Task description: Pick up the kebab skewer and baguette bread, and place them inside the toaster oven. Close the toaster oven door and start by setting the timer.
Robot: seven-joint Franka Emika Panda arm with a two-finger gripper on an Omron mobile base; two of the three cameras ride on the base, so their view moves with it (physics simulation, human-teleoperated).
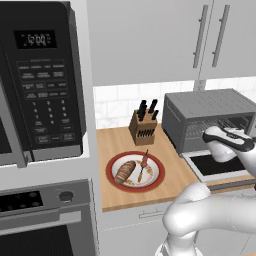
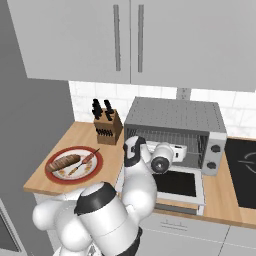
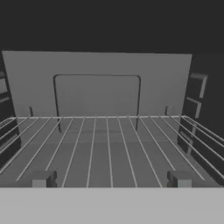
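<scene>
The gripper [image 3: 109, 179], jaws spread and empty, faces the bare wire rack [image 3: 109, 144] inside the toaster oven [image 1: 210, 112], its door [image 1: 220, 167] folded down. The kebab skewer [image 1: 143, 165] and baguette bread [image 1: 125, 171] lie side by side on the red-rimmed plate [image 1: 111, 165] — swing left, descend above one, and close across its middle.

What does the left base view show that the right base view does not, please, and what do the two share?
Left base view alone: the large black microwave with keypad and the built-in steel oven below it.

Right base view alone: the grey toaster oven's two round knobs and a black cooktop to its right.

Shared: the ribbed grey toaster oven with its dark glass door folded down, the wooden knife block, and the red-rimmed plate carrying the brown scored baguette and the kebab skewer.
</scene>
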